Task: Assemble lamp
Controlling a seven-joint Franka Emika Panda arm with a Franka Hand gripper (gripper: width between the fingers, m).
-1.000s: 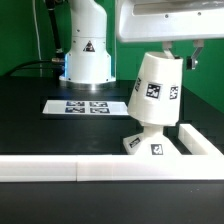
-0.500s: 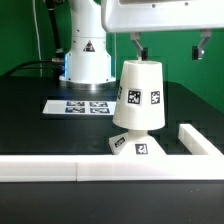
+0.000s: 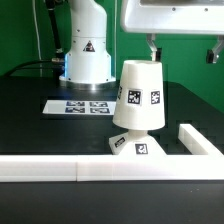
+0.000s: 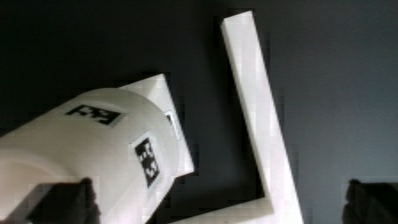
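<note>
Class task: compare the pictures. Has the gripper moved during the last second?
Yes. In the exterior view the gripper has risen slightly, judged against the fixed marker board.

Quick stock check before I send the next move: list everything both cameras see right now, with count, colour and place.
shade: one, matte white with black-and-white tags, standing upright over the base, free of the gripper; also shows at the wrist view's lower left.
base: one, white, tagged, on the black table under the shade, just behind the front rail.
bulb: not visible; presumably hidden under the shade.
marker board: one, flat white with tags, on the table in front of the robot's pedestal.
rails: white; one along the front, one at the exterior view's right.
table: one, black.
robot pedestal: one, white, at the back.
gripper: one, raised above the shade, jaws open, holding nothing.
</note>
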